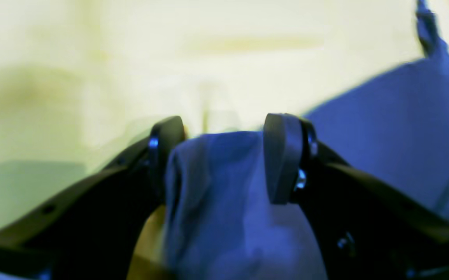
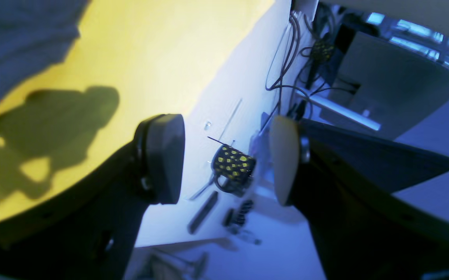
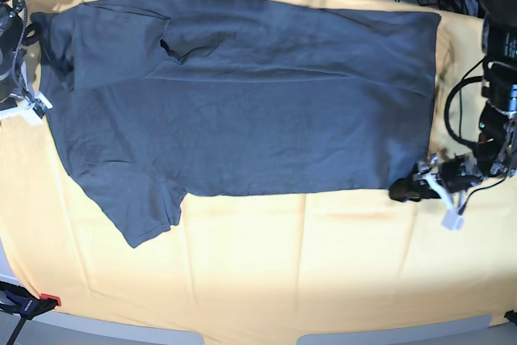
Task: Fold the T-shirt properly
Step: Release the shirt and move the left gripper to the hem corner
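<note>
Shirt (image 3: 242, 111) lies spread flat over the yellow cloth (image 3: 266, 264) on the table, one long side already folded in along the 12 o'clock edge, one sleeve sticking out toward 7 o'clock.

The left fingers (image 1: 224, 155) are at the hem corner at about 4 o'clock. In the left wrist view a bunched fold of dark blue fabric sits right between them, touching both pads, though they stand fairly wide; whether they pinch it firmly I cannot tell.

A good fold here probably calls for closing fully on that corner, checking that only the shirt and not the cloth beneath is caught, then lifting low and carrying it straight across.

The right fingers (image 2: 224, 155) stand apart, holding nothing, hanging at 9 o'clock beside the collar end, clear of the fabric.
</note>
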{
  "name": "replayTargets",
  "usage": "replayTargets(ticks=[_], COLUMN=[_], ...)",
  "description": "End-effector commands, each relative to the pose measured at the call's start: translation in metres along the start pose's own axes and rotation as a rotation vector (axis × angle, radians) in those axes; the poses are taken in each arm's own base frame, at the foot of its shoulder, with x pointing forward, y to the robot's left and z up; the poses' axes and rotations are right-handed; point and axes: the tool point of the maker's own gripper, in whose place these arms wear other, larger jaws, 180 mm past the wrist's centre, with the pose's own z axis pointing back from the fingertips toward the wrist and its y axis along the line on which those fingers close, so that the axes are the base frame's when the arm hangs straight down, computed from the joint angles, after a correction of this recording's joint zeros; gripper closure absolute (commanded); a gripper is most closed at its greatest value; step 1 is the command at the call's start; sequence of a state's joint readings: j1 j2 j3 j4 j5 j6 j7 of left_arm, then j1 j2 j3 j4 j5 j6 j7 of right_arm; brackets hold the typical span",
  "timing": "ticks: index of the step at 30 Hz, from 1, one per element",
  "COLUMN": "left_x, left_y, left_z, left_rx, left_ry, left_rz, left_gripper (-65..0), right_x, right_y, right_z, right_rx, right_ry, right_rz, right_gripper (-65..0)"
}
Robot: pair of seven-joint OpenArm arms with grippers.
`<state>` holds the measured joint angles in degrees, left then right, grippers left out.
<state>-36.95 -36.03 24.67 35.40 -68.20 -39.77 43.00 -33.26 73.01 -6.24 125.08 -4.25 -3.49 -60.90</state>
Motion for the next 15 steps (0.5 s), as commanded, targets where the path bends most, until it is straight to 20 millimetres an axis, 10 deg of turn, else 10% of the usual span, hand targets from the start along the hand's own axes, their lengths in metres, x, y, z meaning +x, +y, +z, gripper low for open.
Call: replayTargets(ticks=[1, 8, 15], left_x=[-0.024, -0.028, -0.021], left_y=[-0.005, -0.008, 0.007], left_z=[-0.006, -0.002, 0.016], left_rx=[-0.008, -0.031, 0.012], left_ry=[0.128, 0.16, 0.137], left_rz=[-0.019, 0.009, 0.006], left_gripper=[-34.5, -31.3, -3.5], right_x=[0.005, 0.039, 0.015], right_y=[-0.023, -0.044, -0.079], right_z=[0.0, -0.004, -0.054], right_rx=[-0.076, -0.111, -0.205], right_ry=[-0.015, -0.121, 0.001], right_rz=[-0.018, -0.347, -0.611], right_gripper=[-36.8, -36.8, -36.8])
